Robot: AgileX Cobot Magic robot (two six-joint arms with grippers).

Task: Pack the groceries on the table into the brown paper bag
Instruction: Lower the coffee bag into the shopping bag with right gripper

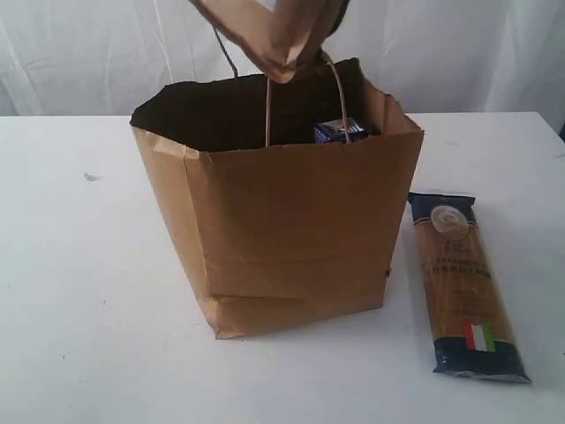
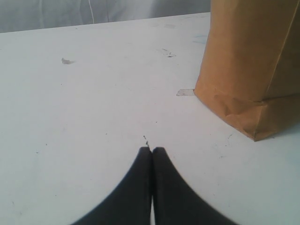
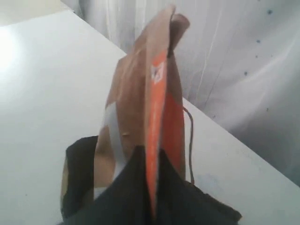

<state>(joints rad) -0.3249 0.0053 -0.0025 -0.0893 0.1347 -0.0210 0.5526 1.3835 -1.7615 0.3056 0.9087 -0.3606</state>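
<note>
The brown paper bag stands upright and open in the middle of the white table. A small blue-white carton shows inside it near the right rim. A brown pouch with an orange label hangs just above the bag's mouth, and my right gripper is shut on its edge. The spaghetti pack lies flat on the table right of the bag. My left gripper is shut and holds nothing. It hovers low over the bare table, a short way from the bag's bottom corner. Neither gripper shows in the exterior view.
The bag's twisted cord handles stand up at its mouth, right under the pouch. A white curtain hangs behind the table. A small dark mark sits on the tabletop left of the bag.
</note>
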